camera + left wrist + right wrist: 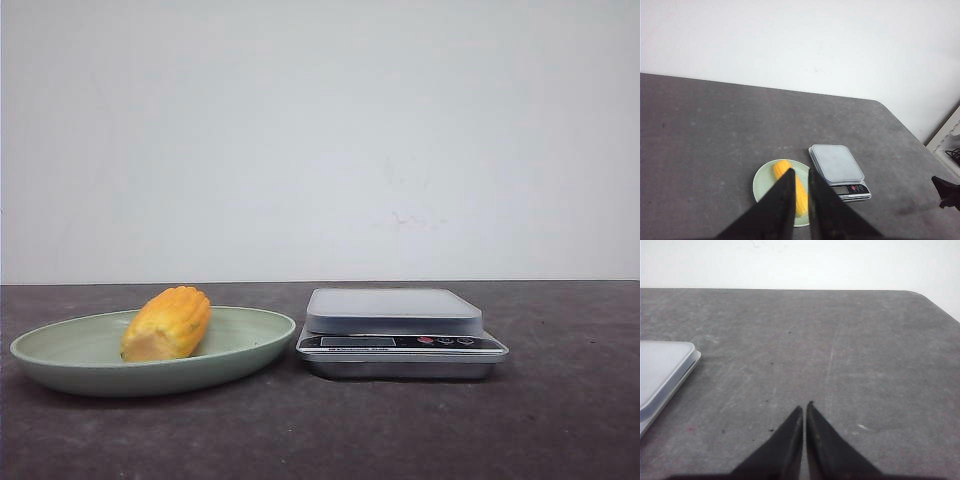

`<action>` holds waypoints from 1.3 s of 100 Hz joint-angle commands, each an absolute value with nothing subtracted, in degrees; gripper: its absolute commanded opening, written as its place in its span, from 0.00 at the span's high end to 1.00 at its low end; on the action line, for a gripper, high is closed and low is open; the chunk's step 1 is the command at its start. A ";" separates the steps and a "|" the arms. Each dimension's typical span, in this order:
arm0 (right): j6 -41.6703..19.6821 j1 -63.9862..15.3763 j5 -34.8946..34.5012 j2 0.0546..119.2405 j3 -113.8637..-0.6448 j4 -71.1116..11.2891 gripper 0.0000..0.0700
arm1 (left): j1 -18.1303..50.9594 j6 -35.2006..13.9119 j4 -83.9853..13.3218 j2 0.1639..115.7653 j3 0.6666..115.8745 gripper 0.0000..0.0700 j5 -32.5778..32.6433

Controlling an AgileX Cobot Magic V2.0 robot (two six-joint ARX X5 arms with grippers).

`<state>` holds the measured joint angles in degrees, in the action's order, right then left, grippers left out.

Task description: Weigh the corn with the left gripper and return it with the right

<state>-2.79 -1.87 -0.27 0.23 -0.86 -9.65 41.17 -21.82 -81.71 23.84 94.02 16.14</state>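
Corn (167, 323) is found lying on its side in a shallow pale green plate (60, 352) at the left of the dark tabletop (560, 420), its paler cut end turned toward the front camera and its length running back toward about one o'clock; it is judged to have been set back there in its starting place, low-rimmed and open from above so that it can be reached without obstruction. Just to the right, at three o'clock from the plate and almost touching its rim, a small kitchen scale (400, 330) is placed with its bare platform uppermost and its display and buttons facing forward, presumably so that the carry from plate to platform is kept short. Nothing is seen on the platform, so the weighing is judged already finished. In the left wrist view the left hand (799, 172) is seen high above the plate, its two black fingers drawn nearly together with only a thin slit between them, gripping nothing, and pointed nearly level, as though at rest with its work done. In the right wrist view the right hand (804, 409) is likewise pressed almost closed and empty, held over bare tabletop beyond the scale's edge, apparently at rest after the return step.
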 commanded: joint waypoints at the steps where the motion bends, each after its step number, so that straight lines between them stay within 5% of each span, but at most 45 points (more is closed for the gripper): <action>1: -2.22 -1.91 -0.16 0.21 -0.75 -8.97 0.99 | 41.65 -21.74 -84.86 23.86 95.20 1.00 16.01; 59: -2.22 -1.91 -0.16 0.21 -0.75 -8.97 0.99 | 41.65 -21.67 -84.86 23.86 95.29 1.00 16.01; 99: -2.22 -1.91 -0.16 0.21 -0.75 -8.99 0.99 | 42.57 -15.31 -84.86 23.94 95.11 1.00 20.21; 115: -2.20 -1.91 -0.14 0.21 -0.75 -8.99 0.99 | 41.74 -8.03 -82.06 23.94 91.22 1.00 23.07; 130: -2.22 -1.91 -0.14 0.21 -0.75 -8.97 0.99 | 37.45 5.50 -60.05 20.12 77.52 1.00 23.84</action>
